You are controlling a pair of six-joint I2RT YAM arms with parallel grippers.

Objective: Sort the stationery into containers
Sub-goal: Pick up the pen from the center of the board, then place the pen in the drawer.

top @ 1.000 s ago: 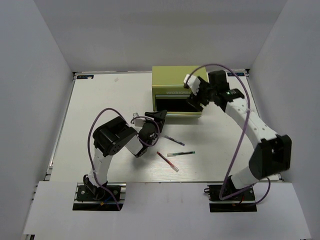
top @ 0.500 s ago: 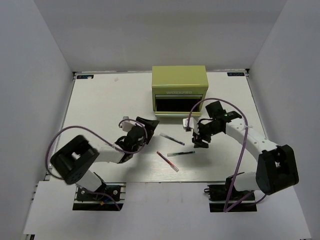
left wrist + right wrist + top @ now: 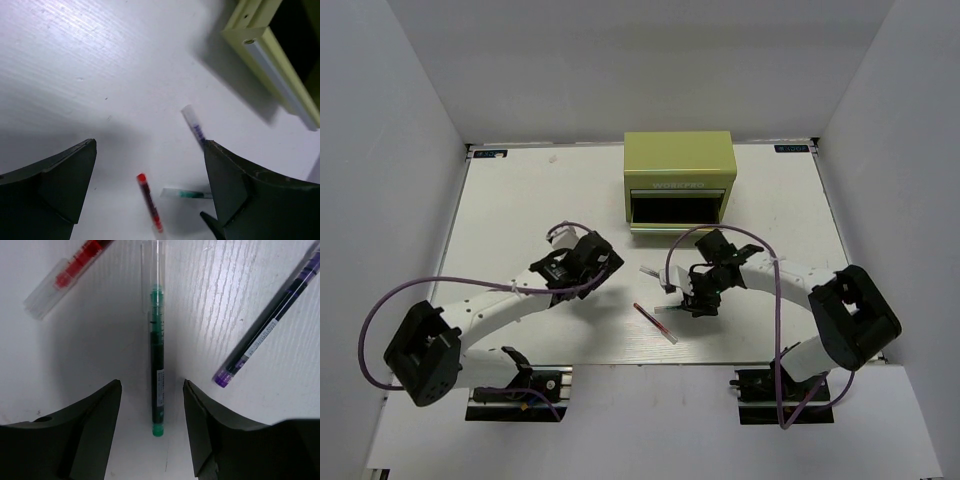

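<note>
Cabinet [image 3: 678, 165] stands at the far side of the desk [image 3: 520, 200], its drawer [image 3: 675, 212] pulled open. Right gripper [image 3: 151, 385] straddles the green pen [image 3: 157, 365], jaws apart, touching nothing. Red pen [image 3: 75, 267] and dark pen [image 3: 270, 322] lie close on either side. Left gripper [image 3: 149, 147] gapes empty nearby.

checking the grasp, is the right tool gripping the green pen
No, the green pen lies flat between the right tool's fingers with a clear gap on each side.
</note>
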